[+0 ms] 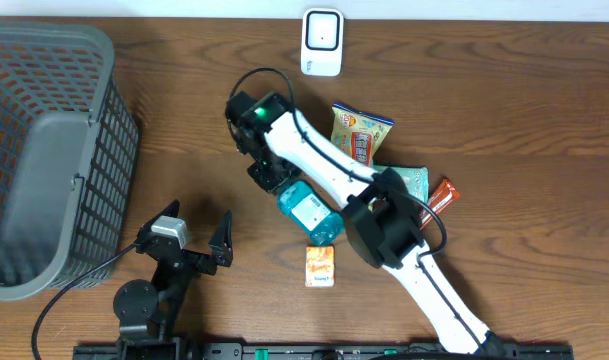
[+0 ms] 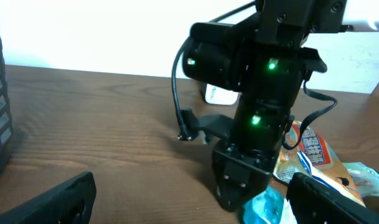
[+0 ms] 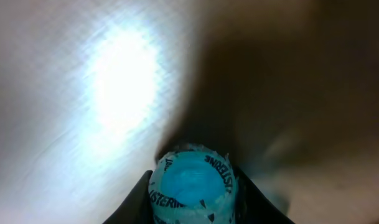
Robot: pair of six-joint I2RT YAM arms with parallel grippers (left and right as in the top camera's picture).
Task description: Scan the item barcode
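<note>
A blue Listerine bottle [image 1: 311,212] with a white label lies on the table in the middle. My right gripper [image 1: 271,176] reaches over from the right and sits at the bottle's upper-left end. In the right wrist view its two black fingers are on either side of the bottle's blue sealed cap [image 3: 192,186], and this gripper [image 3: 193,180] is part open. The left gripper [image 1: 189,238] stands wide open near the front edge, left of the bottle, with nothing between its fingers [image 2: 61,199]. A white barcode scanner [image 1: 322,42] stands at the table's far edge.
A grey plastic basket [image 1: 44,150] fills the left side. Snack packets [image 1: 362,132], a green pouch [image 1: 416,180] and a red item [image 1: 443,194] lie right of the bottle. A small orange packet [image 1: 320,267] lies in front of it.
</note>
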